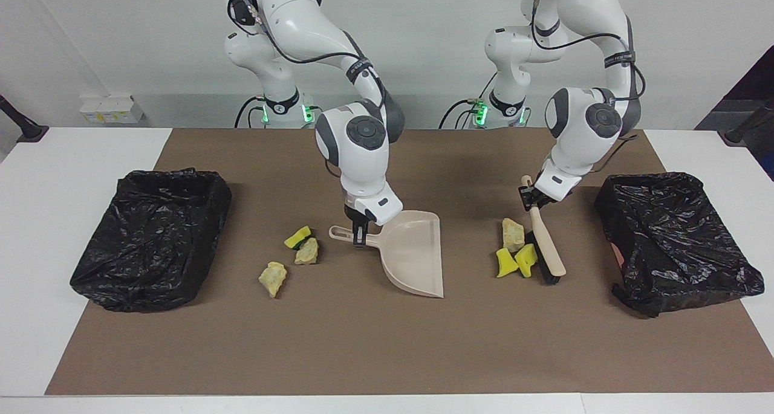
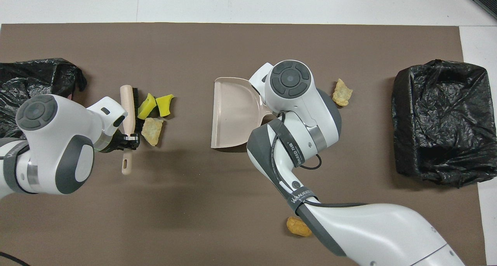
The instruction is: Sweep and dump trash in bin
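Broadly, a brown mat (image 1: 387, 341) covers most of the table, with one black-lined bin (image 1: 148, 236) at the right arm's end and a second bin (image 1: 677, 239) at the left arm's end. Between them the right gripper (image 1: 359, 236) is clamped on the handle of a beige dustpan (image 1: 414, 254), whose open lip faces the left arm's end of the table. The left gripper (image 1: 532, 197) is closed on the handle of a brush (image 1: 544, 245), bristles against one cluster of trash (image 1: 514, 251): two yellow sponge pieces and a pale crumbly chunk, well apart from the pan. A second cluster (image 1: 296, 251), one sponge piece and two pale chunks, lies beside the pan's handle toward the right arm's end. An orange-brown lump (image 2: 298, 226) sits alone, nearer to the robots. These scraps look light; the sponge is likely soft and springy, the chunks brittle, so they suit pushing with bristles rather than pinching, and may roll or skip past the lip
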`<move>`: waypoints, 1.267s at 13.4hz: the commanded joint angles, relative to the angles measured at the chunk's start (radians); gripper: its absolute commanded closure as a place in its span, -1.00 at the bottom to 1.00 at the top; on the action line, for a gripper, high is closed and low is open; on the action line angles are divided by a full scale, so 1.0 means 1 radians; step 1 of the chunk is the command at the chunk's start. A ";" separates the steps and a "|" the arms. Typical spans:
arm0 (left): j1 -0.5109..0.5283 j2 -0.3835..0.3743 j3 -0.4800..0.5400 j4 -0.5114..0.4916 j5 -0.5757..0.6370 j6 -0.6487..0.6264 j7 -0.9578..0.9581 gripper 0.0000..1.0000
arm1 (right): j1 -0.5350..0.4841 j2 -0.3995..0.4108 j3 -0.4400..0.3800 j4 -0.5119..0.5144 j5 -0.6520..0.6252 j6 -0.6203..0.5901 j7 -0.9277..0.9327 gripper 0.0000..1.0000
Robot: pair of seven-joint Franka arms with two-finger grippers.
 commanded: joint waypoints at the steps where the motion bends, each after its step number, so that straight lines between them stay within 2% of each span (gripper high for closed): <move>1: -0.073 -0.011 0.010 -0.019 -0.020 0.031 -0.039 1.00 | 0.025 0.009 0.007 -0.013 -0.046 0.018 -0.011 1.00; 3: -0.150 -0.011 0.010 -0.016 -0.090 0.065 -0.107 1.00 | 0.029 0.018 0.007 -0.013 -0.044 0.050 -0.009 1.00; 6: -0.254 -0.013 0.007 -0.007 -0.101 0.070 -0.223 1.00 | 0.031 0.029 0.008 -0.013 -0.041 0.080 -0.005 1.00; 10: -0.370 -0.017 0.006 0.001 -0.154 0.090 -0.283 1.00 | 0.071 0.105 0.005 0.019 -0.044 0.122 0.066 1.00; 13: -0.358 0.000 0.006 0.063 -0.204 0.059 -0.301 1.00 | 0.060 0.102 0.005 0.028 -0.049 0.114 0.072 1.00; 17: -0.240 -0.055 0.016 0.064 -0.198 -0.155 -0.301 1.00 | 0.040 0.076 0.001 0.028 -0.052 0.061 0.032 1.00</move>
